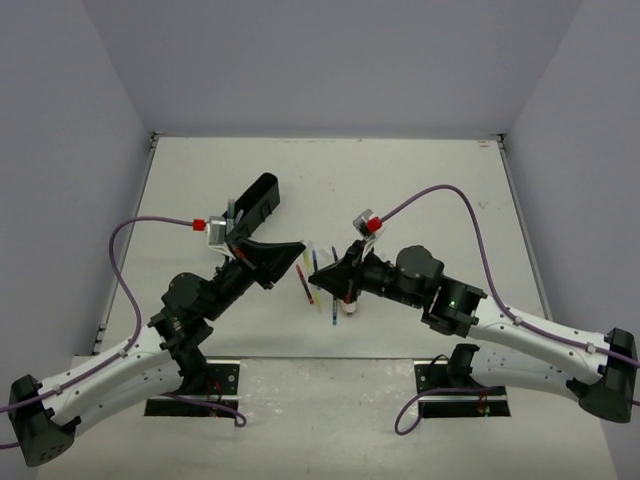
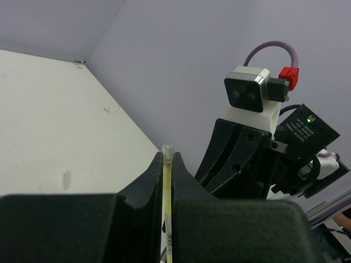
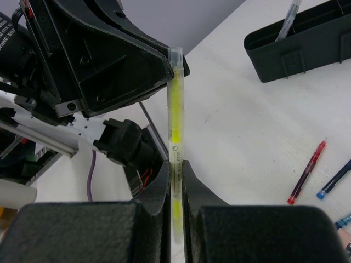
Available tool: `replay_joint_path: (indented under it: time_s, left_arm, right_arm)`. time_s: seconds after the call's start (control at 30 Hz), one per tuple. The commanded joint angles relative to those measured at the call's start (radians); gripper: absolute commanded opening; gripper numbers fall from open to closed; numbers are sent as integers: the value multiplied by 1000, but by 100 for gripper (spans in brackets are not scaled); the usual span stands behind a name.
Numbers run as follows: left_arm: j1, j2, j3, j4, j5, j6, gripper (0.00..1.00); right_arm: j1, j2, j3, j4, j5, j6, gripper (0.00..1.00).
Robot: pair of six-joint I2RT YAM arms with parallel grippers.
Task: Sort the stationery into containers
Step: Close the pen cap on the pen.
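Note:
A clear pen with yellow ink (image 3: 175, 109) is held off the table by both grippers at once. My right gripper (image 3: 176, 175) is shut on its printed middle. My left gripper (image 2: 168, 164) is shut near its clear capped end, which sticks out past the fingertips. In the top view the two grippers meet tip to tip at mid-table, left gripper (image 1: 298, 250) and right gripper (image 1: 318, 272). The long black tray (image 1: 255, 205) lies behind the left arm, with one pen (image 3: 288, 19) standing in it. A red pen (image 3: 307, 172) and a blue pen (image 3: 334, 181) lie on the table.
More loose pens (image 1: 306, 287) and a small pinkish-white block (image 1: 347, 306) lie under and just in front of the grippers. Purple cables arc over both arms. Grey walls close in the white table on three sides.

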Motion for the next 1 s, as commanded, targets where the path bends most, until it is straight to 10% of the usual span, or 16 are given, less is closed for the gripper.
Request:
replay_joint_path:
  time_s: [0.0,0.3,0.53,0.97]
  left_arm:
    - [2,2,-21,42,20,-18,0]
    - [2,-23,-35,16,11,-9,1]
    - [0,-28,-1,-30,20,24,35]
    - [1,2,2,35,154,43,0]
  right_arm:
    - [3,11,75,75,55,15,0]
    - [3,51,160,60,41,-38,0]
    - [3,68,141,53,-25,-63,0]
    - [2,70,147,59,-44,-70,0]
